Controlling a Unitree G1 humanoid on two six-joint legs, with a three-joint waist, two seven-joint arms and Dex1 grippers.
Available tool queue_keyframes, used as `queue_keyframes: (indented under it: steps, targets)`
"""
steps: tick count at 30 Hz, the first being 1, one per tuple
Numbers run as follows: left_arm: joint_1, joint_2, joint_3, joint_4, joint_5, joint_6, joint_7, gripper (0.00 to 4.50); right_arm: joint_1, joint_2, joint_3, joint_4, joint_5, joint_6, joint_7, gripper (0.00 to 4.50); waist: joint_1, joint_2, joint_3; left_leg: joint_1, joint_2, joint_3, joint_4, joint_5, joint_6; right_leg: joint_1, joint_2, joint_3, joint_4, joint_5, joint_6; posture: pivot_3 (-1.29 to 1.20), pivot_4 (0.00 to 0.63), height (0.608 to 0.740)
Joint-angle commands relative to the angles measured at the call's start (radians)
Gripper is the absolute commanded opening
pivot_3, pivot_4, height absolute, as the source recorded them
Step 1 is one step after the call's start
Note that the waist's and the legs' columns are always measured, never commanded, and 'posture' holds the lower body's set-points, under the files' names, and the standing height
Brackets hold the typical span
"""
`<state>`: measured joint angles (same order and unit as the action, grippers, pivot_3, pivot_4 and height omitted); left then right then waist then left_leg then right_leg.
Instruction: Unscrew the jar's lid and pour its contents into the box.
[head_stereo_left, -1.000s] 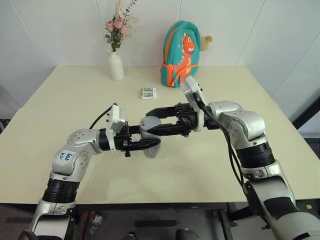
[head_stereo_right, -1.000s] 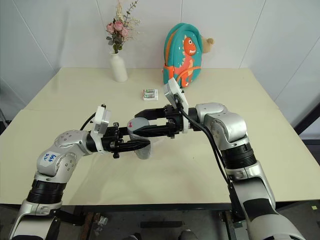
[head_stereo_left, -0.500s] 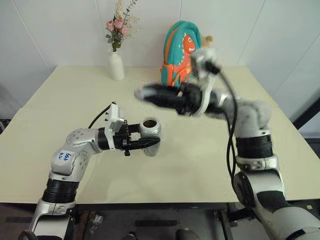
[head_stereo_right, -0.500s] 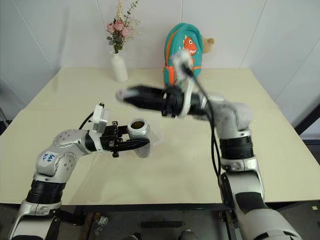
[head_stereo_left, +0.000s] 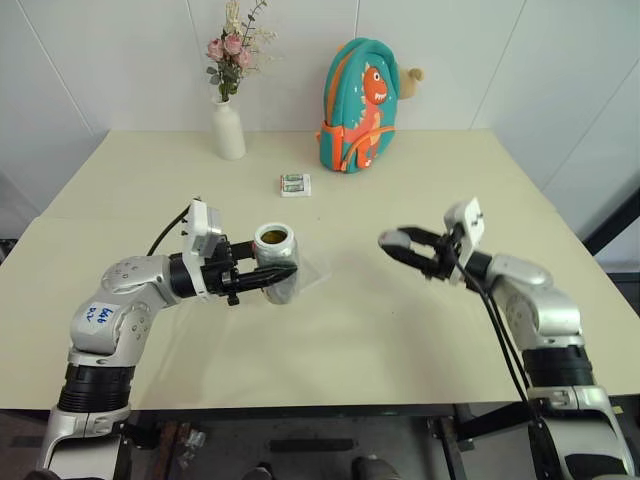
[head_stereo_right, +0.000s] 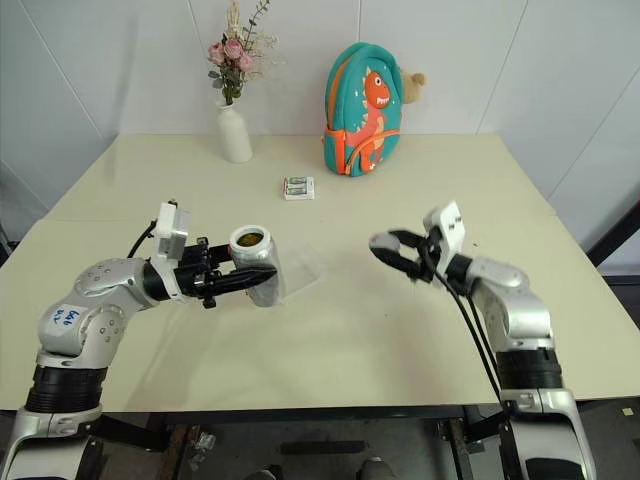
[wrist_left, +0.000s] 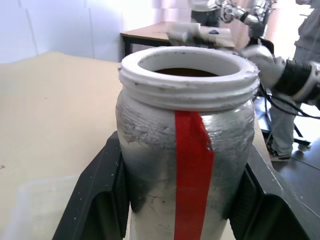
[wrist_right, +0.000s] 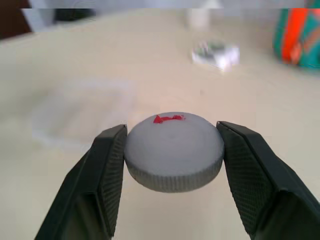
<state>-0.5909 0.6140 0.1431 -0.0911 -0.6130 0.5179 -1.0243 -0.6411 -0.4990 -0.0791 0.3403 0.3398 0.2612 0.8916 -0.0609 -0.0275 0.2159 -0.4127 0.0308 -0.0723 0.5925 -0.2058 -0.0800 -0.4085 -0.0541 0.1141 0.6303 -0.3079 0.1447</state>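
Gripping open jar (head_stereo_left: 274, 260) in left hand (head_stereo_left: 283, 272) | right hand (wrist_right: 172, 197) clamps lid (wrist_right: 173, 150) | box (head_stereo_right: 301, 270) beside jar

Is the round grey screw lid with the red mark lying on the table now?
No, the round grey lid with the red mark is clamped between the black fingers of the right gripper, above the table.

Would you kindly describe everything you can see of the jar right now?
The jar is a small cylinder with a dull, scuffed silvery coat and a vertical strip of red tape down its side. Its white threaded neck is bare, the mouth open, with dark brown contents showing inside. It stands upright, above the table, beside the clear box. The left gripper is shut on its body, one black finger on each side. The lid is off, held apart in the right gripper.
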Motion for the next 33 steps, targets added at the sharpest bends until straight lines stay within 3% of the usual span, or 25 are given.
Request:
queue_keyframes:
  steps: [1,3,9,13,15,19,23,29,33]
  targets:
    - [-0.049,0.008,0.028,0.014,-0.015,0.009,0.031,2.03,-0.005,0.012,-0.007,0.155,-0.069,-0.188,-0.028,2.51,0.0,0.0,0.0,0.0,0.0,0.0,0.001,0.0,0.0,0.0,0.0,0.001,0.0,0.0,0.001,0.0,0.15,0.74]
    - [-0.068,0.013,0.028,0.037,-0.003,0.002,0.039,2.03,-0.031,0.024,-0.028,0.255,-0.071,-0.228,-0.045,2.51,-0.003,0.0,0.0,0.001,0.0,0.0,0.001,0.0,0.0,0.001,0.0,0.001,0.0,0.001,0.001,0.0,0.15,0.74]
    - [-0.094,0.004,0.045,0.064,-0.01,0.019,0.097,2.03,-0.042,0.024,-0.033,0.274,-0.049,-0.229,0.015,4.47,-0.011,0.0,0.0,0.002,0.0,0.0,0.001,0.0,0.0,0.001,0.0,0.001,0.001,0.001,0.001,0.0,0.15,0.74]
    - [-0.086,0.018,0.04,0.078,0.01,0.003,0.102,2.03,-0.027,0.009,-0.028,0.184,-0.025,-0.182,0.066,4.47,-0.015,0.0,0.0,0.002,0.0,0.0,0.001,0.001,0.0,0.001,0.0,0.001,0.002,0.001,0.001,0.0,0.15,0.74]
    - [-0.107,0.034,0.032,0.127,0.051,0.0,0.13,2.03,-0.012,-0.006,-0.017,0.042,0.017,-0.099,0.102,4.47,-0.016,0.0,0.0,0.002,0.0,0.0,0.001,0.001,-0.001,0.001,0.0,0.001,0.003,0.001,0.001,0.0,0.15,0.74]
    - [-0.209,0.064,-0.003,0.264,0.149,-0.07,0.131,2.03,-0.003,-0.052,0.044,-0.275,0.106,0.116,0.155,4.47,-0.018,0.0,0.0,0.002,0.0,0.0,0.002,0.001,-0.001,0.0,0.001,0.001,0.006,0.001,0.001,0.0,0.15,0.74]
    - [-0.335,0.078,-0.071,0.431,0.282,-0.136,0.159,2.03,0.0,-0.061,0.059,-0.417,0.133,0.206,0.127,4.47,-0.016,0.0,0.0,0.003,0.0,0.0,0.002,0.001,-0.001,0.001,0.001,0.001,0.007,0.001,0.001,0.0,0.15,0.74]
    - [-0.414,0.035,-0.232,0.65,0.563,-0.508,0.242,2.03,0.047,-0.081,0.068,-0.566,0.152,0.294,0.089,4.47,0.003,0.0,0.0,0.002,0.0,0.0,0.001,0.001,-0.001,0.0,0.001,0.001,0.005,0.001,0.001,0.0,0.15,0.74]
    - [-0.441,-0.003,-0.243,0.76,0.63,-0.635,0.313,2.03,0.064,-0.089,0.057,-0.61,0.157,0.326,0.061,4.47,0.007,0.0,0.0,-0.002,0.0,0.0,0.002,0.001,-0.001,-0.003,0.001,0.001,0.005,0.0,0.0,0.0,0.15,0.74]
